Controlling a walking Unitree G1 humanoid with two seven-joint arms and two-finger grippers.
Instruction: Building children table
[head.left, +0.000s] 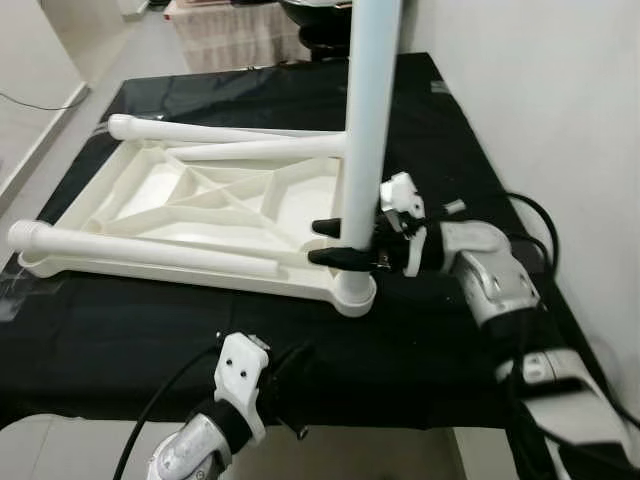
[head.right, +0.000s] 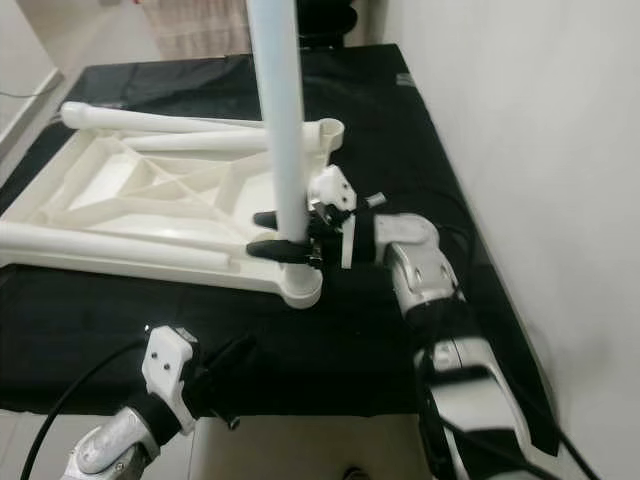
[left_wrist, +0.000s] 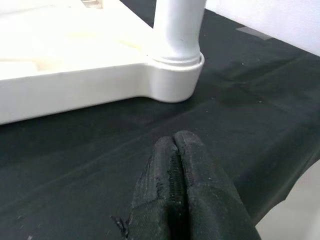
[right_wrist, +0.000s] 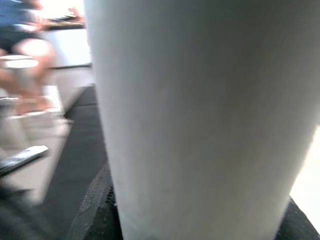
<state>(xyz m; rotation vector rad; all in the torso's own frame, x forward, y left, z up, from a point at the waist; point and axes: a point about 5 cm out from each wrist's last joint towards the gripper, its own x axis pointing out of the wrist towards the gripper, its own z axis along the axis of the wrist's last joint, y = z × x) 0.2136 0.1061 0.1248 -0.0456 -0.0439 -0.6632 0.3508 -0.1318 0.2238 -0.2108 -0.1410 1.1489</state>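
In the left eye view the white plastic table top (head.left: 200, 205) lies upside down on a black cloth (head.left: 440, 330), ribs showing. One table leg (head.left: 365, 130) stands upright in the corner socket (head.left: 352, 292) nearest the robot. The right gripper (head.left: 340, 243) holds it low down, one black finger on either side of the tube, just above the socket. Three more legs (head.left: 150, 252) lie loose across the frame, beyond the fingers. The left gripper (head.left: 290, 375) rests on the cloth short of the socket, touching no part.

The right eye view shows the same clamp: the right gripper's fingers (head.right: 275, 249) pinch the upright leg a little above its seat.

In the left wrist view the left gripper's fingers (left_wrist: 175, 185) are pressed together, holding nothing, with the socket and the leg's foot straight ahead of the tips.

In the right wrist view the leg's pale wall sits hard against the camera between the fingers.

The leg looks like a hollow, light, stiff tube with a smooth, probably slippery skin. A low hold near the socket should steady it for pressing in; the frame seems rigid enough to brace by its rim.
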